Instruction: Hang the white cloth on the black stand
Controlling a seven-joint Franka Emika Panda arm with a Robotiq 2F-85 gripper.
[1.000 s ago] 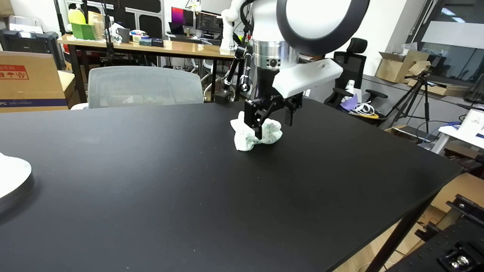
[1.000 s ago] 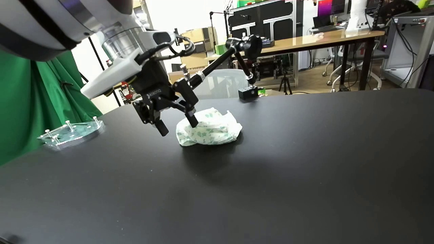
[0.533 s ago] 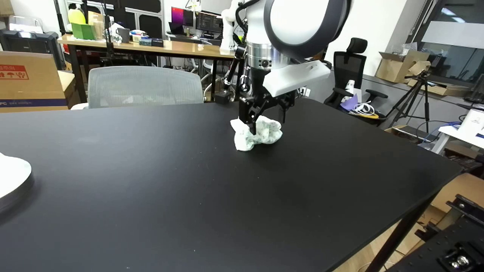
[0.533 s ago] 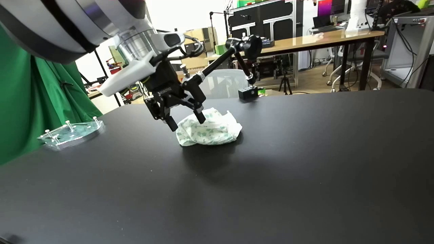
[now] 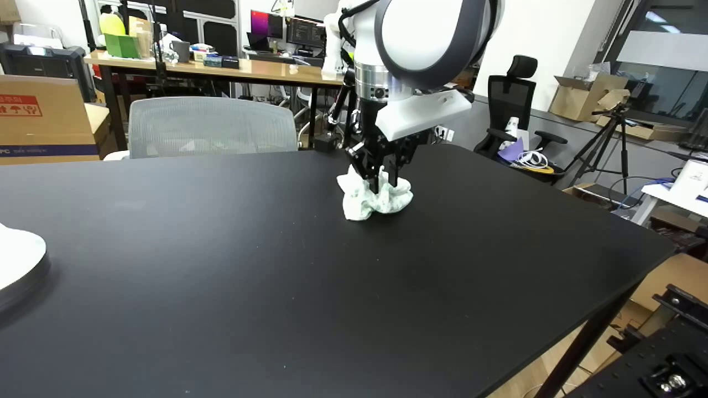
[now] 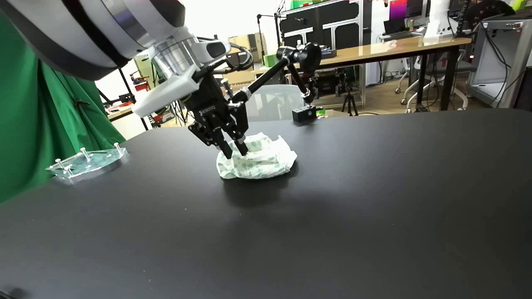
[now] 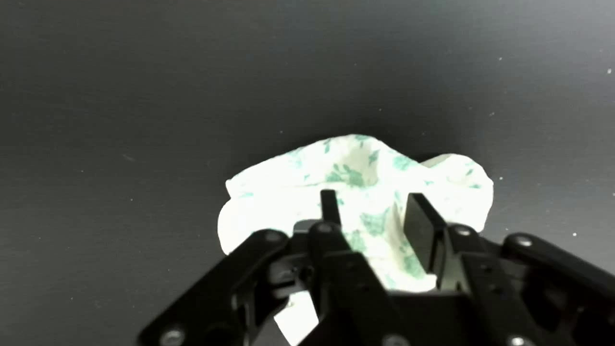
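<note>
The white cloth lies crumpled on the tabletop, inside its edges, with surface on every side. The black stand rests apart, near the far edge. The claw is at the cloth, jaws narrowly parted, fabric visible between them; contact unclear.

Both exterior views slant down across the bench, sharing the cloth; the wrist view faces it from close above, fingers at five o'clock.

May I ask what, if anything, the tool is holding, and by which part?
Apparently nothing: the tool has its jaws apart, folds of the white cloth showing between them in the wrist view.
</note>
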